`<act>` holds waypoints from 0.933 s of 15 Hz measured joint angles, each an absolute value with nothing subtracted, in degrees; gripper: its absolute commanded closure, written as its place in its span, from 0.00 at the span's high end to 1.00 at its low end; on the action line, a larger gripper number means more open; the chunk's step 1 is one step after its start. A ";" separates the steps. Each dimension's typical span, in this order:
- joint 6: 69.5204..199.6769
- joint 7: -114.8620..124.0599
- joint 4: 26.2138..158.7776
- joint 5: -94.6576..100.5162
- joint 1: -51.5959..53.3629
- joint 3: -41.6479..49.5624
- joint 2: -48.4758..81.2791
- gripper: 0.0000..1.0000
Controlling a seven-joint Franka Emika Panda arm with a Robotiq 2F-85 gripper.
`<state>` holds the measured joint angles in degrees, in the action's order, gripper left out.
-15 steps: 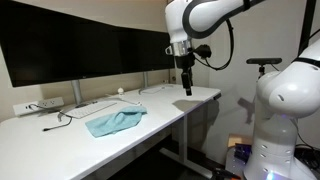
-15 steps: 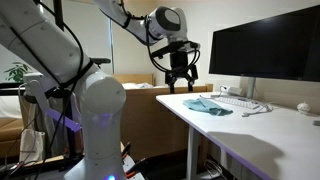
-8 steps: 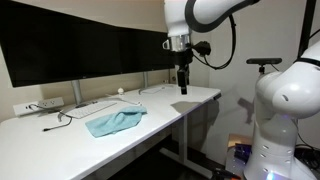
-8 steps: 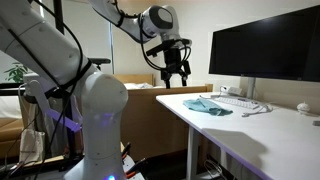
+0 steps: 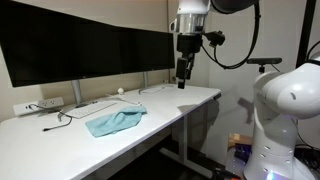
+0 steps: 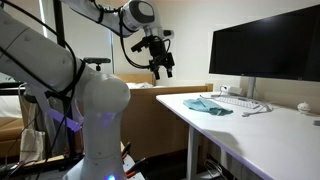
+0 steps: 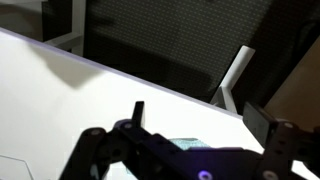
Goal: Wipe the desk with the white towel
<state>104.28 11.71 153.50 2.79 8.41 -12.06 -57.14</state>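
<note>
Jaws: standing fully apart and holding nothing. They hang high on the arm, by the long front edge of the worktop, well above its surface. In an exterior view they appear to sit just outside that edge.

Pale teal towel: lying on the worktop near the front edge, well apart from the jaws and untouched. It is partly seen in the wrist view, between the jaws at the bottom, which also shows white surface and its edge.

Step in hand, as judged: approach to the towel; wiping not yet begun. To do it well, bring the jaws over the towel's raised middle fold, descend straight, and close on a bunched ridge rather than a flat margin. Press lightly so that the cloth slides and does not roll up.

Materials: the towel is thin, soft, pale teal fabric, wrinkled, with a pointed corner. The worktop is smooth, hard and white with a thin edge. A loose cable and a flat power strip lie toward the rear edge, below the dark monitors. Wiping strokes should stay clear of them.
</note>
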 measured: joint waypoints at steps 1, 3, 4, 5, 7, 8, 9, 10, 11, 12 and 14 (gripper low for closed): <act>104.61 11.72 153.64 2.78 8.41 -12.04 -58.44 1.00; 109.49 12.39 153.69 1.94 8.46 -13.36 -58.61 1.00; 113.85 13.54 153.56 1.16 8.49 -15.31 -56.70 1.00; 118.18 14.95 153.19 0.76 8.44 -17.57 -53.92 1.00; 125.58 16.99 151.58 0.70 7.98 -21.46 -47.03 1.00; 128.60 17.49 150.43 0.70 7.24 -23.01 -43.56 1.00; 131.30 17.81 148.93 0.70 6.05 -24.64 -39.90 1.00; 133.60 18.18 147.03 0.74 4.56 -26.27 -36.20 1.00; 135.42 18.51 144.72 0.86 2.86 -27.81 -32.49 1.00; 136.63 18.95 142.15 1.24 1.04 -29.27 -28.85 1.00; 137.68 20.92 136.16 3.37 -2.73 -32.12 -21.54 1.00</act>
<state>137.68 20.92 136.16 3.37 -2.73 -32.12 -21.54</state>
